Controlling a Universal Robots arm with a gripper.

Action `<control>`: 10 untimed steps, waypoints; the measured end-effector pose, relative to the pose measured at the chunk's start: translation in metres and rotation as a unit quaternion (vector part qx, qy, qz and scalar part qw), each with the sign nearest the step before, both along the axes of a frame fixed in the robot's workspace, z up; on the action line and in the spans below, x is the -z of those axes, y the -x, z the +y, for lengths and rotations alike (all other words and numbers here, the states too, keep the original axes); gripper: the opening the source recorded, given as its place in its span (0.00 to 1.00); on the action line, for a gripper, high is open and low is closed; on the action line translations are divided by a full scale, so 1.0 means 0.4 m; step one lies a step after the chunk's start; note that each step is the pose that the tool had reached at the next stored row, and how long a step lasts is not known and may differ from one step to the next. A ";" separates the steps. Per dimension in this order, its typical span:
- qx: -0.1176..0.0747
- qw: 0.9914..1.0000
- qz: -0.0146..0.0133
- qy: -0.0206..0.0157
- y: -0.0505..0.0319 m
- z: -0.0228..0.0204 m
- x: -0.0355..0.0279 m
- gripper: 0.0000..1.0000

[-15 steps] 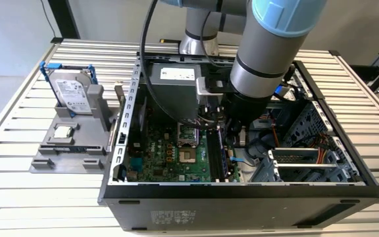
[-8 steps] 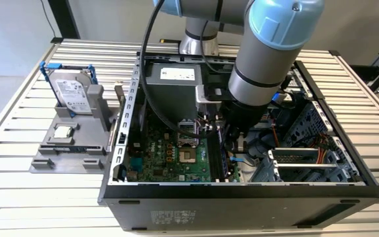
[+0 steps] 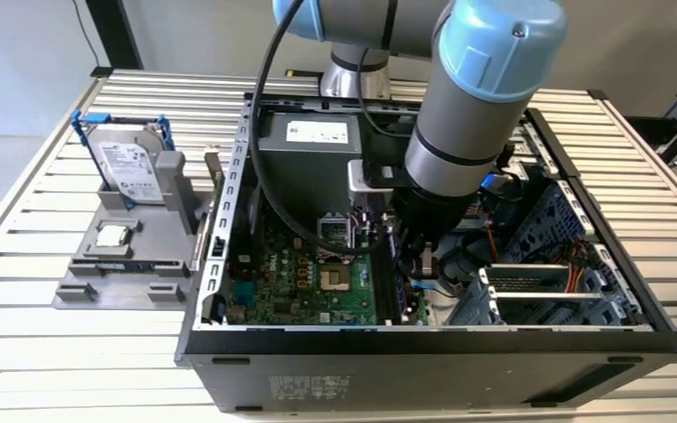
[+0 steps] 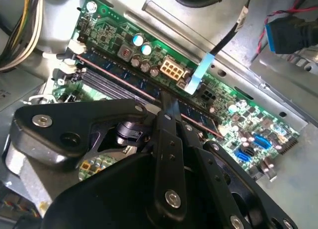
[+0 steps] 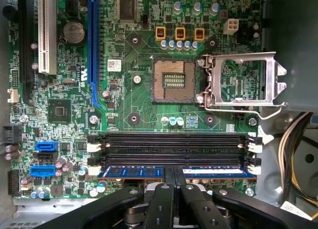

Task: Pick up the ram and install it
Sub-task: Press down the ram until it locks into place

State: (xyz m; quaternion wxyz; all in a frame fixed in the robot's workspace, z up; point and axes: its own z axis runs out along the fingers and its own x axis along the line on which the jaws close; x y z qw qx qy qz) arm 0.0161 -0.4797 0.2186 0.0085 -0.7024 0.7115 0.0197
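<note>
We are looking down into the open computer case (image 3: 433, 339), and the arm is reaching deep inside it, the gripper (image 3: 423, 264) hanging low over the green motherboard (image 3: 315, 291) on the side toward the exterior view's right. In the first wrist view the gripper (image 5: 174, 182) is standing right over the ram (image 5: 144, 172), its two black fingers (image 5: 161, 201) drawn close together and pinching the stick's top edge at mid-length. The ram is sitting on edge along the slot nearest the gripper, blue label strip facing us, running lengthwise between the white end latches (image 5: 254, 170). The three other black slots (image 5: 171, 144) are lying bare just beyond it, toward the open processor socket (image 5: 174, 80) with its metal frame (image 5: 246, 80) flipped back. In the second wrist view we are seeing the fingers (image 4: 169, 124) coming down onto the ram (image 4: 129, 87), which is stretching away on both sides of them. Outside the case, on the exterior view's left, the hard drive (image 3: 127, 167) is standing in a grey holder (image 3: 138, 256).
</note>
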 end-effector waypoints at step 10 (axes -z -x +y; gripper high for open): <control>0.000 1.000 0.000 -0.001 0.000 0.002 -0.082 0.00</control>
